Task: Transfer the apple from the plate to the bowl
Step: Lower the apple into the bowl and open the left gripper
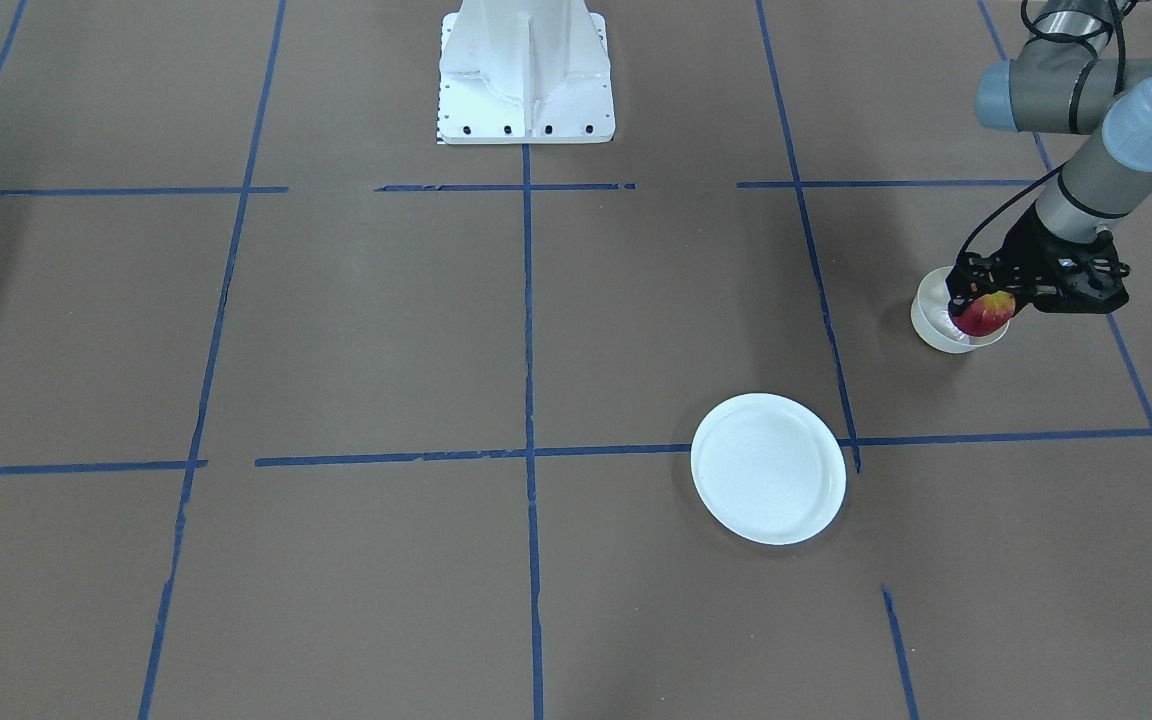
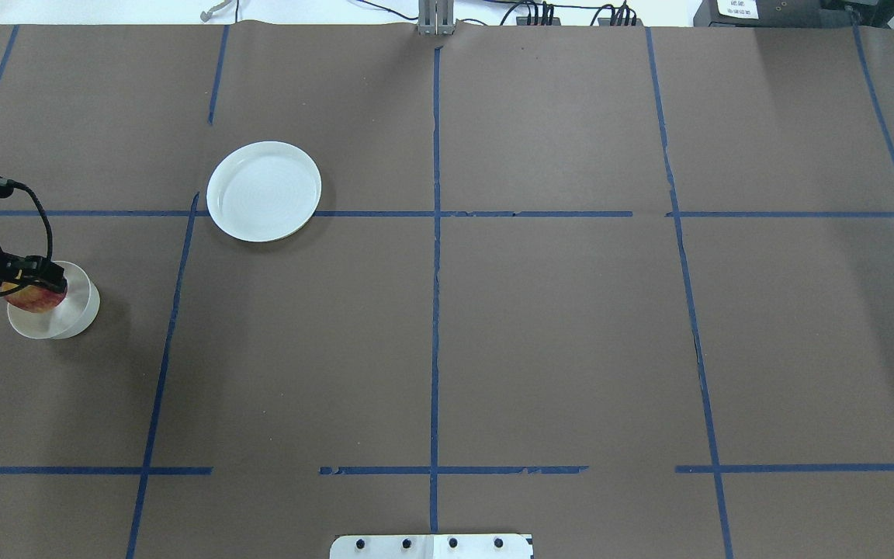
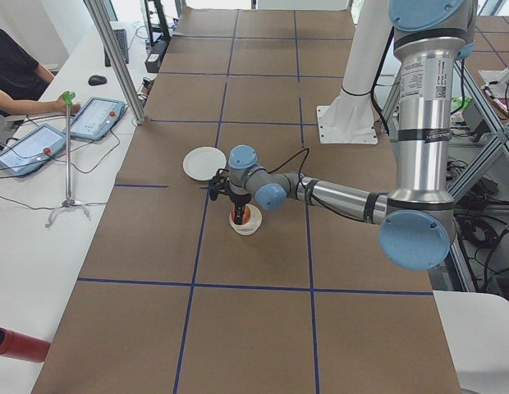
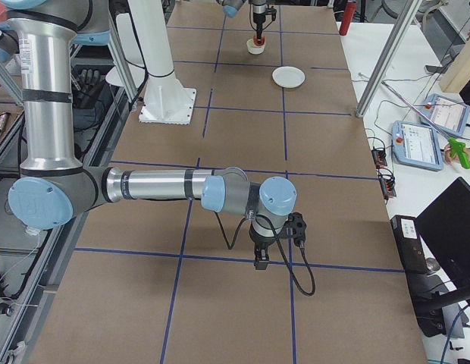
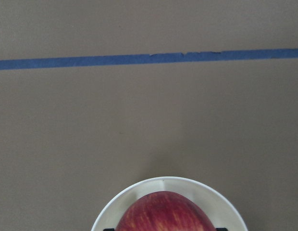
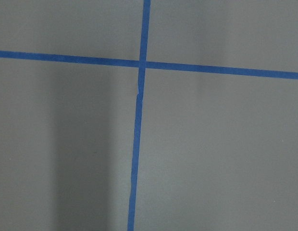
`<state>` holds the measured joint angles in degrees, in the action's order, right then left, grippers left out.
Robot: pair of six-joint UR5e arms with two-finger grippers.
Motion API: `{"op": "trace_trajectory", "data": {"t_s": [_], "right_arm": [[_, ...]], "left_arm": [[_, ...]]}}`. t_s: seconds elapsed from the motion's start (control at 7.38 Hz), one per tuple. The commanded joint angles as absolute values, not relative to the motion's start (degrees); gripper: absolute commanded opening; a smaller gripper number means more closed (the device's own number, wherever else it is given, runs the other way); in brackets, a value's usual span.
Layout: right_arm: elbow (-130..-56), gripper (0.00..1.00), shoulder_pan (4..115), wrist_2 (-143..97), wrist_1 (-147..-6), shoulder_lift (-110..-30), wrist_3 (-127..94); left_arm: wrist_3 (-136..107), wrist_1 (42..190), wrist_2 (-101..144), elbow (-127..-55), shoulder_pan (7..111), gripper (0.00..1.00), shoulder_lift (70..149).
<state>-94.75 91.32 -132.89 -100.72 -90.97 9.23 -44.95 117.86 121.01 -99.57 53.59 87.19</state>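
Observation:
My left gripper (image 1: 982,300) is shut on the red apple (image 1: 984,314) and holds it over the small off-white bowl (image 1: 939,325), at about rim height. In the overhead view the apple (image 2: 32,298) sits above the bowl (image 2: 74,314) at the table's far left. The left wrist view shows the apple's top (image 5: 163,214) inside the bowl's rim (image 5: 225,206). The white plate (image 1: 768,468) lies empty, apart from the bowl; it also shows in the overhead view (image 2: 264,191). My right gripper (image 4: 259,262) shows only in the exterior right view, well above the table; I cannot tell if it is open or shut.
Brown table cover with blue tape grid lines (image 2: 435,233). The robot's white base (image 1: 526,75) stands at the table's middle edge. An operator's side table holds tablets (image 3: 90,119) and a stand beyond the plate's edge of the table.

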Motion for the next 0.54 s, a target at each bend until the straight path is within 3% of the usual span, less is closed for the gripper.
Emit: {"op": "trace_trajectory", "data": {"t_s": [0.0,0.41], "right_arm": [[-94.7,1.0,91.3,-132.9,-100.7,-91.0,9.2],[-94.7,1.0,91.3,-132.9,-100.7,-91.0,9.2]], "left_arm": [[-44.5,117.6,121.1,-99.8,53.5,0.0,86.9],[-44.5,117.2,121.4,-99.8,53.2,0.0,87.0]]}}
